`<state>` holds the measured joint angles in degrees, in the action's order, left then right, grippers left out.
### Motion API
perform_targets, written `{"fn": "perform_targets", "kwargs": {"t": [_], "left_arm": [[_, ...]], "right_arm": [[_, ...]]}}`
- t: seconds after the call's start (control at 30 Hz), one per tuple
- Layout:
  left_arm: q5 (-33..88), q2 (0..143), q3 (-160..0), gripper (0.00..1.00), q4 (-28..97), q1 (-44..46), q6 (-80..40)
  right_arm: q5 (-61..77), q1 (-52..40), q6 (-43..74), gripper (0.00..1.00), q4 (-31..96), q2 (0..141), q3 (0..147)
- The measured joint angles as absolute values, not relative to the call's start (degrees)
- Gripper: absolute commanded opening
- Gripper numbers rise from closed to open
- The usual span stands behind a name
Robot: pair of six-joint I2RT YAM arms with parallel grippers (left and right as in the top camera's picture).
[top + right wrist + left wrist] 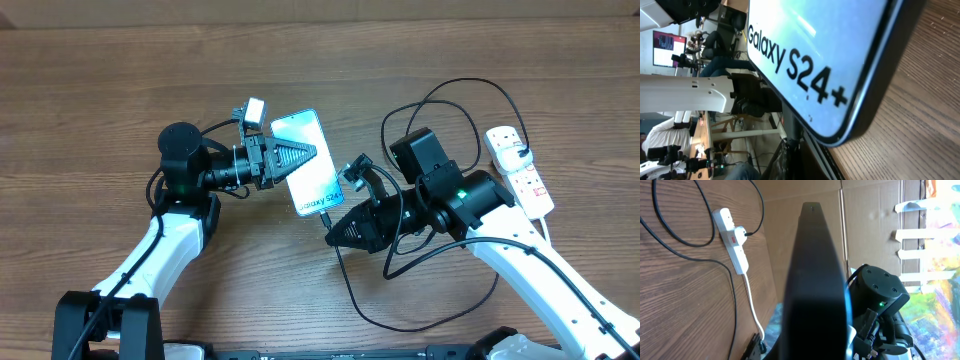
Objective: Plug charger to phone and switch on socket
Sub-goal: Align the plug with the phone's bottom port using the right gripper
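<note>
One phone (306,165) runs far-to-near, lettered end toward right end effector (334,227).

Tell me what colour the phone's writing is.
Lettering on the phone is black; right wrist view best.

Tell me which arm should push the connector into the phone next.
Right. The right hand sits at the lower end of the phone, apparently gripping the tip of the charger, while the left hand clamps the phone's side to steady it.
</note>
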<state>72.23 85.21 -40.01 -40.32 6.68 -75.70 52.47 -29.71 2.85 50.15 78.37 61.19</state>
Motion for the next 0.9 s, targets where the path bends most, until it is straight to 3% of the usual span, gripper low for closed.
{"fn": "perform_targets", "kwargs": {"t": [0.9], "left_arm": [[72.20, 85.21, -40.01, 0.04, -40.32, 6.68, -72.20]], "right_arm": [[52.49, -29.71, 3.03, 0.04, 51.11, 78.37, 61.19]]}}
